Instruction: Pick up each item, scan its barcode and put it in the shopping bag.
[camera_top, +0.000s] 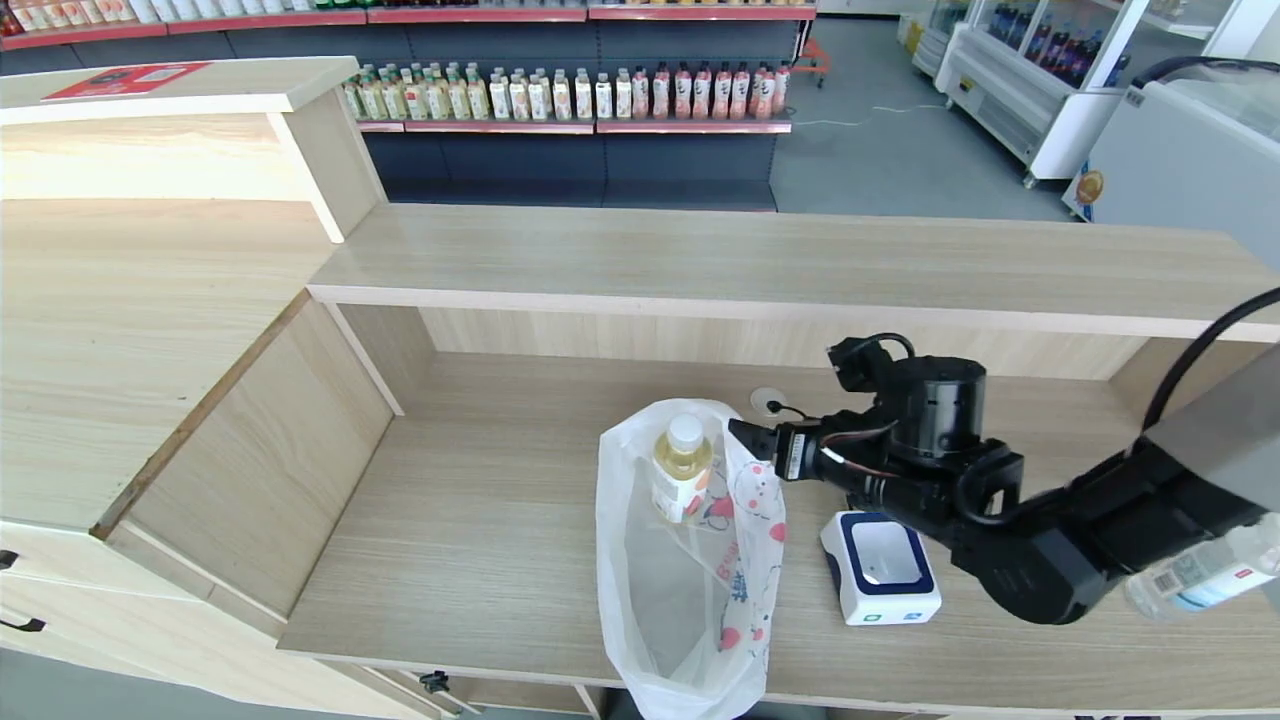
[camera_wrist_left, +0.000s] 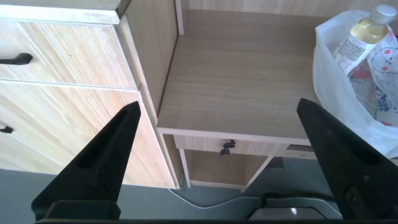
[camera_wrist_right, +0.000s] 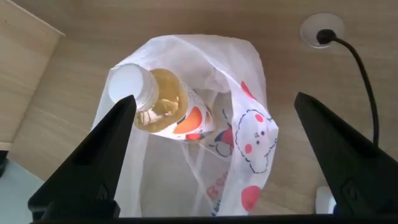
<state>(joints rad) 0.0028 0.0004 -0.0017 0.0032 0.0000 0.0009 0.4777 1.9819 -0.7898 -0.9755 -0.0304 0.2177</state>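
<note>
Right gripper (camera_top: 745, 437) hung wide open and empty just above the shopping bag (camera_top: 690, 600), where the tea bottle (camera_top: 682, 465) stood upright inside, cap up. A clear bottle (camera_top: 1205, 578) seemed to lie on its side, right of the scanner (camera_top: 880, 565) (right arm nearer). Left gripper (camera_wrist_left: 217, 106), also wide and empty, sat off the counter (camera_top: 480, 520) front, left of the bag.

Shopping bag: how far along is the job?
Done: one yellow drink bottle sits in the shopping bag. In hand: nothing; right gripper hangs by the bag, fingers open. Left: a clear bottle right of the scanner is not yet bagged.
</note>
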